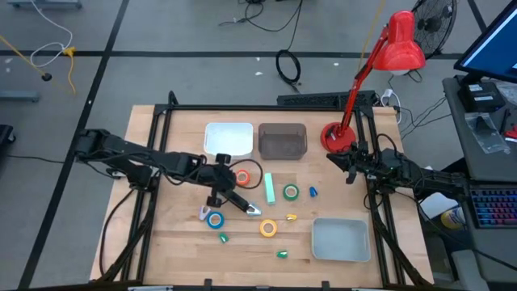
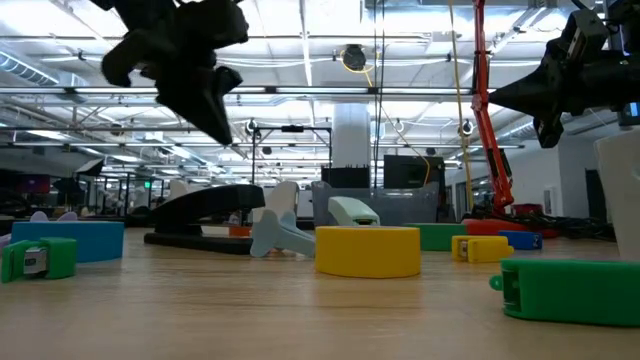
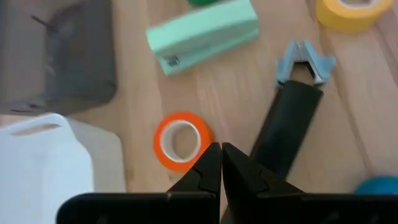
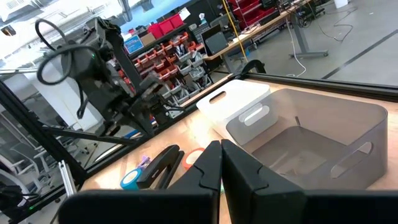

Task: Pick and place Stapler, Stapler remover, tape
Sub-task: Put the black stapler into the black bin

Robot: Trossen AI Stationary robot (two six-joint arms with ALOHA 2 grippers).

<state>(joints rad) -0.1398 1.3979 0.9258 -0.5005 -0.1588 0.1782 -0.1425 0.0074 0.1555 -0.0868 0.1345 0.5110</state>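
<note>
Yellow tape sits near the middle in the low view, blue tape to its left. Beyond them lie the black stapler, stapler remover and orange tape, beneath the empty, closed left gripper. Farther right, the right gripper hovers closed, empty.

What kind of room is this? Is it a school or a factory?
Probably a robot lab or workshop in a big industrial hall. Two robot arms work at a wooden table, red parts bins fill shelves behind it, and cables trail over the bare floor.
</note>
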